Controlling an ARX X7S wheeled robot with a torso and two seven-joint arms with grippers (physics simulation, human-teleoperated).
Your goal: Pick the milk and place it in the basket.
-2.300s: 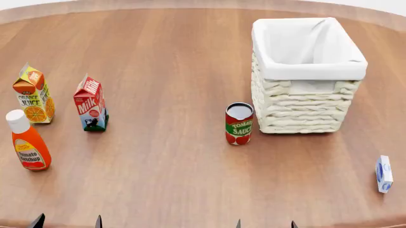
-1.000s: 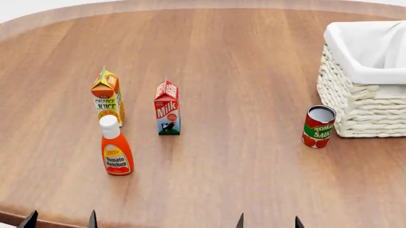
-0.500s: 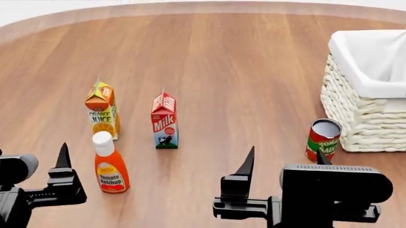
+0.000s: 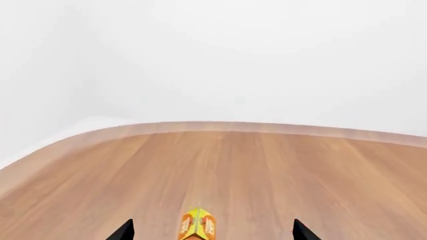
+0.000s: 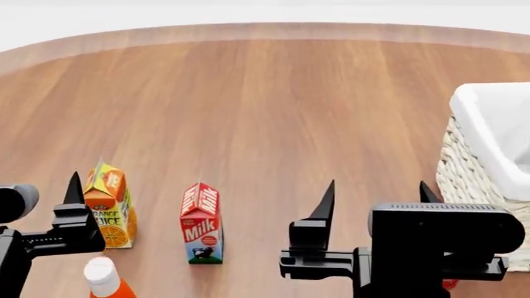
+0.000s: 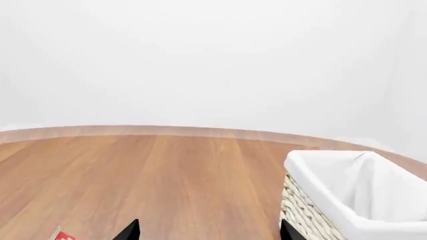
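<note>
The milk (image 5: 201,222) stands upright on the wooden table (image 5: 273,105), a red-topped carton with a cow picture; only its red tip (image 6: 61,236) shows in the right wrist view. The basket (image 5: 485,133), wicker with a white liner, sits at the far right (image 6: 333,167). My right gripper (image 5: 377,190) hovers open between milk and basket, nearer me than both, with nothing in it (image 6: 210,231). My left gripper (image 4: 215,234) is open too, lined up behind the orange juice carton; one of its fingers (image 5: 74,186) shows in the head view.
An orange juice carton (image 5: 108,205) stands left of the milk (image 4: 197,227). A ketchup bottle's white cap (image 5: 103,276) pokes up nearer me. A red sliver of the tomato sauce can (image 5: 448,284) shows behind my right gripper. The table's curved far edge (image 5: 265,28) lies beyond.
Both arms rose into the head view and stay open. The view has shifted, so the cartons, bottle and basket now sit lower and further apart in the frame; the can is almost hidden.
</note>
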